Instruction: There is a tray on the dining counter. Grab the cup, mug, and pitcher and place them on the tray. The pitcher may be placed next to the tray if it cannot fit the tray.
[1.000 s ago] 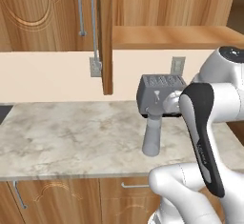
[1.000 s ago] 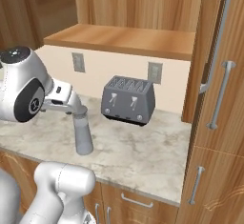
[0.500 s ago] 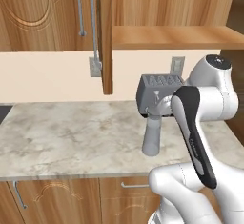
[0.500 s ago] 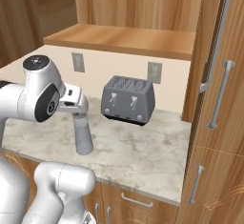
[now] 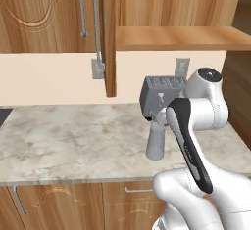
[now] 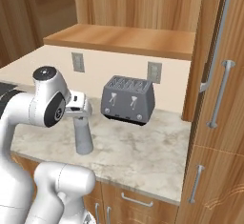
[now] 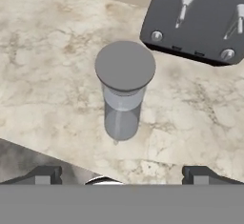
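Observation:
The grey pitcher (image 5: 156, 144) stands upright on a marble worktop (image 5: 73, 136), just in front of a grey toaster. My gripper (image 6: 80, 118) hangs on the near side of the pitcher (image 6: 84, 138), tilted down towards it. Looking down from the hand, I see the pitcher's round flat top (image 7: 125, 66) straight ahead of the gripper (image 7: 121, 176), whose jaws stand wide open with nothing between them and apart from the pitcher. The tray, the dining counter, the cup and the mug are out of view.
The boxy toaster (image 6: 127, 99) sits against the back wall close behind the pitcher. A wooden shelf (image 6: 124, 39) hangs above the worktop. Tall wood cabinet doors (image 6: 219, 99) close off the right side. Bare marble (image 7: 43, 61) stretches left of the pitcher.
My arm has moved slightly lower, with the hand still close to the pitcher. The jaws have stayed open. The pitcher and toaster have not moved.

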Tool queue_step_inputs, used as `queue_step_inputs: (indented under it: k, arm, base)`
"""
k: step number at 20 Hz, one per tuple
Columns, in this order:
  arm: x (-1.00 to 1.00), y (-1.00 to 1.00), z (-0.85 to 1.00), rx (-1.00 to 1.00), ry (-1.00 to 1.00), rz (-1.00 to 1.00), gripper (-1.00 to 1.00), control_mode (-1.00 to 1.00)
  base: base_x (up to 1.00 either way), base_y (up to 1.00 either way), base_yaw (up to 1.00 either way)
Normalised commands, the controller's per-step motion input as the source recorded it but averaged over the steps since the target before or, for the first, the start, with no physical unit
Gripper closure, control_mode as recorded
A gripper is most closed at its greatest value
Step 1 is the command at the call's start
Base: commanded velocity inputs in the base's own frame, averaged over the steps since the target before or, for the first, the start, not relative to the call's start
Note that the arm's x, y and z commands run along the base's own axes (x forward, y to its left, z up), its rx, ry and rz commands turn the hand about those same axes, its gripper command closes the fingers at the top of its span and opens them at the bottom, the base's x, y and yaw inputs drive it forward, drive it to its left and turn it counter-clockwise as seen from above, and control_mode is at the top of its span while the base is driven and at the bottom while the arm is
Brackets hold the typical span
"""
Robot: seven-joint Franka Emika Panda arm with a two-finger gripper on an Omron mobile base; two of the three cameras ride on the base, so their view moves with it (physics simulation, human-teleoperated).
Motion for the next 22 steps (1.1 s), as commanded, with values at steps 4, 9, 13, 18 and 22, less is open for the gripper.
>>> queue_step_inputs:
  k: [4, 9, 13, 18, 22]
  arm:
    - [0.23, 0.00, -0.34, -0.07, 0.00, 0.00, -1.00, -1.00]
    - [0.19, 0.00, -0.37, 0.00, 0.00, 0.01, -1.00, -1.00]
    - [0.21, 0.01, -0.33, 0.00, 0.00, 0.00, -1.00, -1.00]
    - [0.27, 0.08, -0.27, 0.00, 0.00, 0.00, -1.00, -1.00]
    - [0.29, 0.10, -0.21, 0.00, 0.00, 0.00, -1.00, -1.00]
  base:
    - [0.00, 0.00, 0.00]
    - [0.00, 0.00, 0.00]
    - [0.00, 0.00, 0.00]
    - [0.00, 0.00, 0.00]
    - [0.00, 0.00, 0.00]
